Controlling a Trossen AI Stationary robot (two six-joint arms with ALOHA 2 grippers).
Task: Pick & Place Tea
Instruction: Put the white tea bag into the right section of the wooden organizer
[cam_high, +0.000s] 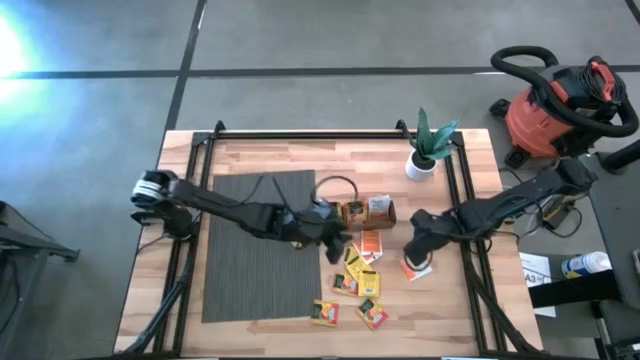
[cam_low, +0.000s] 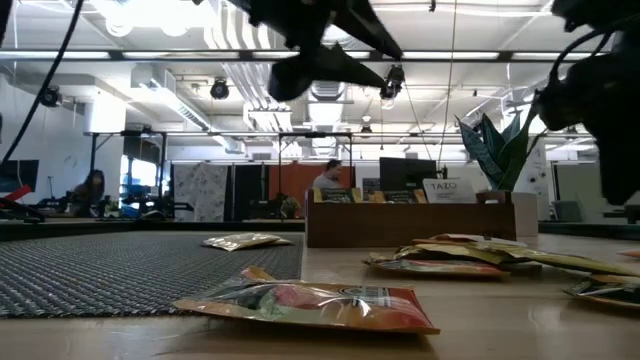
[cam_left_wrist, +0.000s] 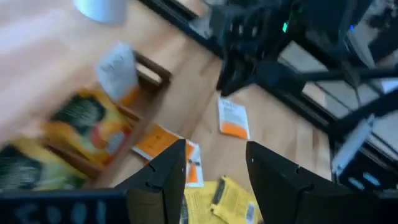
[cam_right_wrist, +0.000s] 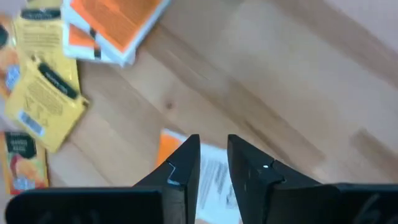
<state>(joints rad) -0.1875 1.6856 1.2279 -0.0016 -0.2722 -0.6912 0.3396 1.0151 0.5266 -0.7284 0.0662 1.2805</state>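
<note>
Wooden tabletop (cam_high: 270, 155) carries all items. At the lower centre of the high view, two orange sachets (cam_high: 325, 313) lie apart from the main cluster. Above them, yellow sachets (cam_high: 352, 270) overlap, with an orange-and-white sachet (cam_high: 370, 245) touching their upper edge. My left gripper (cam_high: 335, 240) hangs over this cluster, just left of centre, fingers spread with nothing between them. My right gripper (cam_high: 418, 258) sits right of centre, directly above a single white-and-orange sachet (cam_right_wrist: 214, 177); its fingers stand narrowly apart, straddling the sachet, and I cannot tell whether they pinch it. Farther up, the brown wooden tray (cam_high: 368, 211) holds upright sachets. A grey mat (cam_high: 255, 250) covers the left half. A potted plant (cam_high: 425, 150) stands at the upper right.
</note>
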